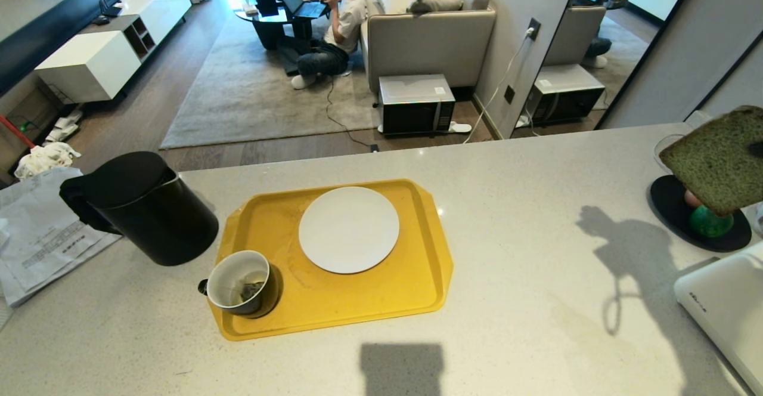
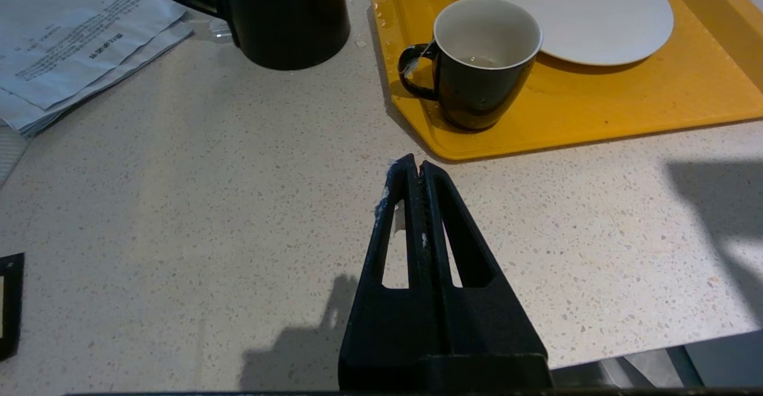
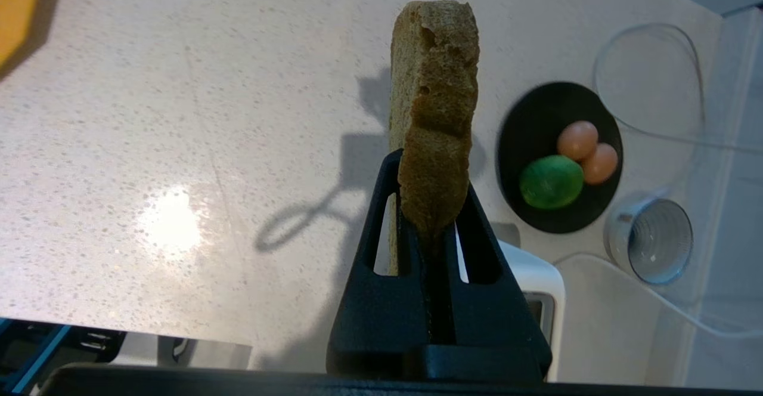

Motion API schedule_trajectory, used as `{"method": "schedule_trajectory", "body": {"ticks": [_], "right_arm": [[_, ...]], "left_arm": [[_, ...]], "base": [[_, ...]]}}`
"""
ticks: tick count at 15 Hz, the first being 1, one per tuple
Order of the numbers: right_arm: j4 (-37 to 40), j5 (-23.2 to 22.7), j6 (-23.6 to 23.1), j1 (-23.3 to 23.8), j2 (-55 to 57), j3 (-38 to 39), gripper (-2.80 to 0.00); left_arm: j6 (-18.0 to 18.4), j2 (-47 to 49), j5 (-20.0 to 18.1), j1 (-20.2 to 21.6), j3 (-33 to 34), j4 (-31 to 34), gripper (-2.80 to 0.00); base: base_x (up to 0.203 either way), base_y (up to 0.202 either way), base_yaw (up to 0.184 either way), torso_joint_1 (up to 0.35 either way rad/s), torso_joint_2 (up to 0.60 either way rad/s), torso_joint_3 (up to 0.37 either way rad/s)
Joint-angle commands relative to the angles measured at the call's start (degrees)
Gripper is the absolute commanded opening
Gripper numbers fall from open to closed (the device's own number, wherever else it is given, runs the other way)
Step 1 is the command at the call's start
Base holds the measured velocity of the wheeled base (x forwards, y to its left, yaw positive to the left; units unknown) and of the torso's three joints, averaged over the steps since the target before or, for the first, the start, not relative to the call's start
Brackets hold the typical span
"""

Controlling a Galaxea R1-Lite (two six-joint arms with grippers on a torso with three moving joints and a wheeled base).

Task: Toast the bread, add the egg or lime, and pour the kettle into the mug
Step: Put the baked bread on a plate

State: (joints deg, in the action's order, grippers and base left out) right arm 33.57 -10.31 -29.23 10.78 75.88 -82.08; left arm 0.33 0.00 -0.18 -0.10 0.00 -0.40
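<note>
R gripper [image 3: 430, 205] fingers pinch bread [image 3: 435, 110] (above counter) | L gripper [image 2: 415, 172] fingers clenched, empty

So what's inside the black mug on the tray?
The mug holds a dark teabag lying at the bottom, its string running over the rim by the handle. The left wrist view hints at a little liquid there. What lies under the teabag cannot be seen.

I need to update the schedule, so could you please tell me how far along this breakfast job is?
Early stage. In hand: the right gripper has its jaws shut on the pale green bread slice, held in the air near the white toaster. The left gripper is shut and idle. Left to do: the round white plate is bare, the pinkish-brown eggs and green lime sit in their black dish, and the black mug awaits the black kettle.
</note>
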Motion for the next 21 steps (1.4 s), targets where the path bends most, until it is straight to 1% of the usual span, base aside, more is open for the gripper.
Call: {"method": "schedule_trajectory", "body": {"ticks": [1,3,5,7,11,13,15,21], "right_arm": [[0.38,-1.16,-0.32,-4.47,0.80,-0.21,-2.80],[0.35,-1.10,-0.41,-12.37,1.42,-0.48,-2.80],[0.30,0.79,-0.25,-20.79,4.08,-1.78,-2.80],[0.27,4.69,0.59,-28.89,9.12,-4.59,-2.80],[0.27,13.31,7.21,-40.02,22.96,-16.30,-2.80],[0.27,17.37,10.09,-44.57,29.87,-22.83,-2.80],[0.23,19.19,11.11,-48.23,34.96,-26.59,-2.80],[0.09,19.72,10.95,-55.01,42.02,-29.99,-2.80]], "left_arm": [[0.02,0.00,0.01,0.01,0.00,-0.04,-2.80],[0.02,0.00,0.01,0.01,0.00,-0.04,-2.80],[0.02,0.00,0.01,0.01,0.00,-0.04,-2.80],[0.02,0.00,0.01,0.01,0.00,-0.04,-2.80],[0.02,0.00,0.01,0.01,0.00,-0.04,-2.80],[0.02,0.00,0.01,0.01,0.00,-0.04,-2.80],[0.02,0.00,0.01,0.01,0.00,-0.04,-2.80],[0.02,0.00,0.01,0.01,0.00,-0.04,-2.80]], "base": [[0.000,0.000,0.000,0.000,0.00,0.000],[0.000,0.000,0.000,0.000,0.00,0.000],[0.000,0.000,0.000,0.000,0.00,0.000],[0.000,0.000,0.000,0.000,0.00,0.000],[0.000,0.000,0.000,0.000,0.00,0.000],[0.000,0.000,0.000,0.000,0.00,0.000],[0.000,0.000,0.000,0.000,0.00,0.000],[0.000,0.000,0.000,0.000,0.00,0.000]]}}
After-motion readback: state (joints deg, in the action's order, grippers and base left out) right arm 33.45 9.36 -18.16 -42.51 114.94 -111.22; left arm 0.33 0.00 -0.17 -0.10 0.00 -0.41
